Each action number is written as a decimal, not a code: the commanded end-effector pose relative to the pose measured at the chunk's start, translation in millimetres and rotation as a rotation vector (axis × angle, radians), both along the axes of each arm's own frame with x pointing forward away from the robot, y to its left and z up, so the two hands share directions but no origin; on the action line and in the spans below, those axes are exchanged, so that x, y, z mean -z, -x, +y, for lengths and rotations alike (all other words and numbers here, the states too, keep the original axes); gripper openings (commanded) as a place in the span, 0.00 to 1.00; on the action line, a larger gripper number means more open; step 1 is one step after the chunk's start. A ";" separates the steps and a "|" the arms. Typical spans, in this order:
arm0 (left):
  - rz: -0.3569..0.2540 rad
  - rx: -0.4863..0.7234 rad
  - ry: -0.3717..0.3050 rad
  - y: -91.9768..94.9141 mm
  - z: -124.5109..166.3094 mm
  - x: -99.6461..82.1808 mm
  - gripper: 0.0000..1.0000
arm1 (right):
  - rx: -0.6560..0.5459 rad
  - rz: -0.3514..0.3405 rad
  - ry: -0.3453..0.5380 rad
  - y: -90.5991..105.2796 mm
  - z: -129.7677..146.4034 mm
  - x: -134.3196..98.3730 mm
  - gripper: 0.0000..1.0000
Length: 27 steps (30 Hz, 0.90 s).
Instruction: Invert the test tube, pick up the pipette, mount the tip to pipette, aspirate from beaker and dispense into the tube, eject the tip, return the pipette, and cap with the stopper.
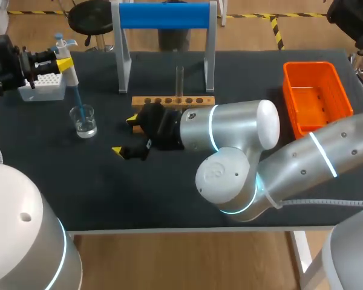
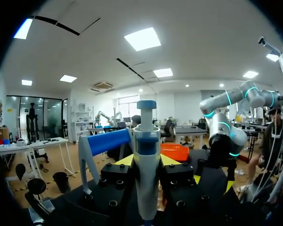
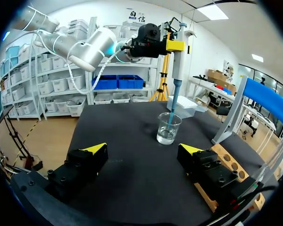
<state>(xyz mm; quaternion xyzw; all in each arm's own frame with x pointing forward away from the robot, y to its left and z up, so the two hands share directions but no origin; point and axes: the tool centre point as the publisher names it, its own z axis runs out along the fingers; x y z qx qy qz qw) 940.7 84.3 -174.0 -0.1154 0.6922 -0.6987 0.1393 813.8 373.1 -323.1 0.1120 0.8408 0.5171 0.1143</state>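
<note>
My left gripper (image 1: 62,63) is at the table's far left, shut on the white pipette (image 1: 66,60), which it holds upright. The pipette's blue tip (image 1: 77,99) dips into the glass beaker (image 1: 83,121), which holds a little clear liquid. In the left wrist view the pipette (image 2: 146,174) stands clamped between the fingers. My right gripper (image 1: 124,135) hovers open and empty just right of the beaker, in front of the wooden rack (image 1: 172,101). A clear test tube (image 1: 179,80) stands upright in the rack. From the right wrist view the beaker (image 3: 169,128) lies ahead of the open right gripper (image 3: 142,149).
A white tip box (image 1: 42,86) sits at the far left, behind the beaker. A stand with a blue bar (image 1: 164,15) rises behind the rack. An orange bin (image 1: 317,96) is at the back right. My right arm's elbow (image 1: 230,157) hangs over the table's middle.
</note>
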 end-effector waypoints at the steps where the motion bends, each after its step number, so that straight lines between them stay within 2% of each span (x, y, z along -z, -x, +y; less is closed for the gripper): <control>1: 0.000 0.004 0.001 -2.5 0.9 2.5 0.00 | 0.004 0.000 0.004 1.0 0.8 -0.3 1.00; 27: 0.020 0.005 0.016 -9.0 4.3 16.1 0.00 | 0.004 0.000 0.004 1.0 0.8 -0.3 1.00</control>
